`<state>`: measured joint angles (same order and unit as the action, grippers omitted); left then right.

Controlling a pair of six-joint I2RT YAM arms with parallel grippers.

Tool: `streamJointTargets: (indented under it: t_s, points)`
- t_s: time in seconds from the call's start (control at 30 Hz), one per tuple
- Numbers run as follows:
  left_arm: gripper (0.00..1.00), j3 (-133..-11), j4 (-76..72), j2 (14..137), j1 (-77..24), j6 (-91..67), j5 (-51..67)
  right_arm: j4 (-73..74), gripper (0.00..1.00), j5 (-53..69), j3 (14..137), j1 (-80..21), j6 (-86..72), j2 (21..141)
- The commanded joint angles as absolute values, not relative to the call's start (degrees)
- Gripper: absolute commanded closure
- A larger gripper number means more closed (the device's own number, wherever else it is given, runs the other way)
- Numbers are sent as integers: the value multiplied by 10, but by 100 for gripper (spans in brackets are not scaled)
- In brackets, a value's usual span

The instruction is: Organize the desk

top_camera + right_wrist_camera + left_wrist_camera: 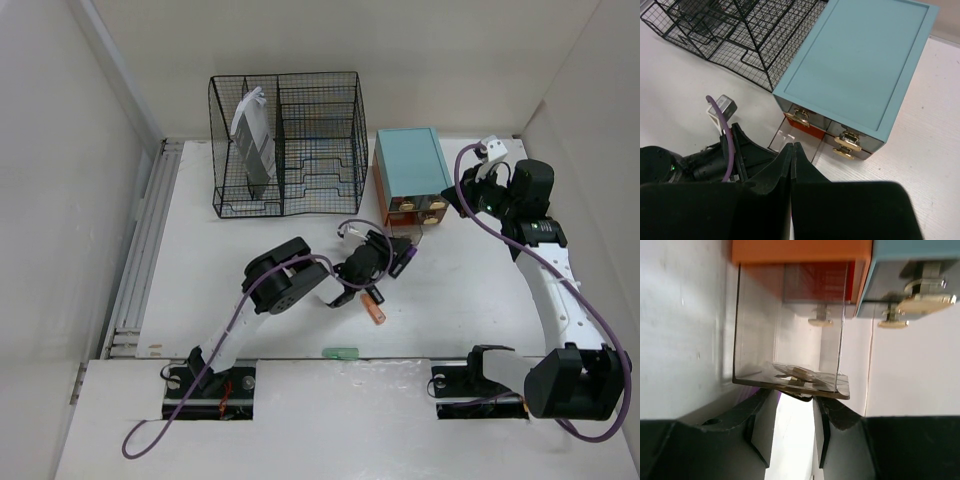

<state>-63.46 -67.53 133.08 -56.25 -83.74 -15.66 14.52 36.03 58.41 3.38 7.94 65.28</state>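
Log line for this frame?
left gripper: gripping front of pulled-out clear drawer | right gripper: shut, empty, near drawer box | desk: small orange item loose

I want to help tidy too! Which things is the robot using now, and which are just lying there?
In use: left hand, gripping the pulled-out clear drawer; teal drawer box; desk.
Just lying or idle, maybe for later: small orange thing; small green thing; wire rack; right hand, shut.

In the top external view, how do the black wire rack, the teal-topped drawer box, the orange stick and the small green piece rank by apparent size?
1. black wire rack
2. teal-topped drawer box
3. orange stick and small green piece: both tiny and look alike, so I do not rank them.
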Motion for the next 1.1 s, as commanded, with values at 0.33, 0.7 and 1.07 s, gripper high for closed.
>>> streamJointTargets:
  t_s: [0.33,0.7,1.07]
  points:
    - [75,-577,-713,1291,-621,-852,-142,131,100,374,597,37,84,637]
    - [51,-552,-719,1264,-621,-847,-142,131,100,380,592,37,84,637]
    - [41,-479,-729,1151,-638,-791,-153,142,100,385,592,37,97,630]
